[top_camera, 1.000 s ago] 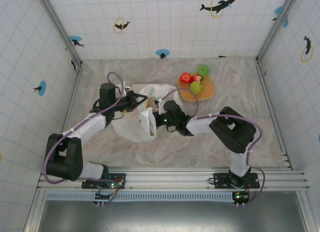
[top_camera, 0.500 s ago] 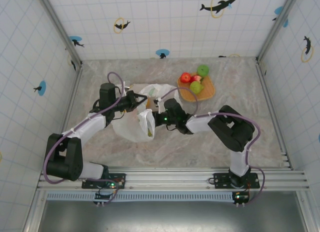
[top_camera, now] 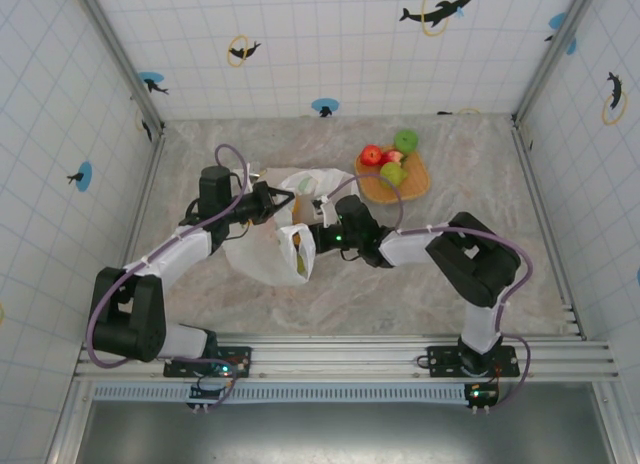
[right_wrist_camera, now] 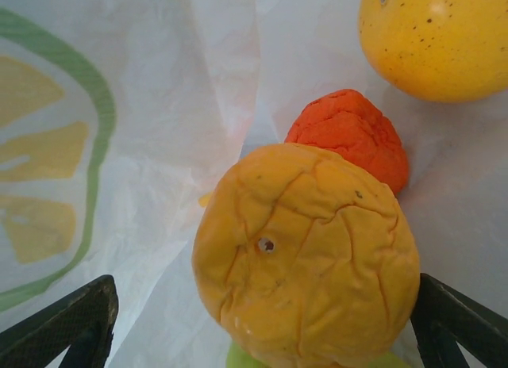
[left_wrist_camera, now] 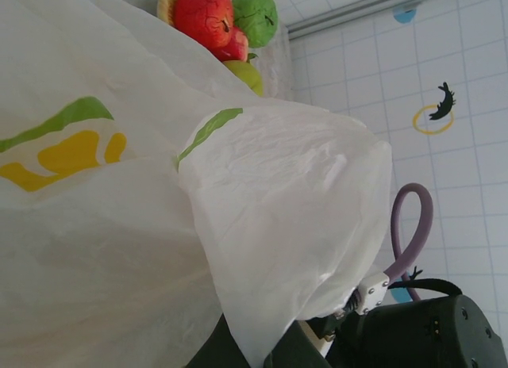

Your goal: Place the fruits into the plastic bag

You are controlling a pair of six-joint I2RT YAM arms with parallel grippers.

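Right arm (top_camera: 420,246) has swung its elbow out twd right edge of bench (top_camera: 400,304). Right end effector (right_wrist_camera: 263,285) gapes wide inside plastic bag (top_camera: 255,259), mid-bench, an orange (right_wrist_camera: 305,257) lying btwn its fingers, nr a yellow fruit (right_wrist_camera: 432,35). Left end effector (top_camera: 272,202) pinches bag rim. Red, green fruits (top_camera: 392,172) sit on tray (top_camera: 418,187), far side.

Crinkly plastic bag (left_wrist_camera: 278,201) close up; red apple (left_wrist_camera: 202,11), green apple (left_wrist_camera: 255,17) behind.
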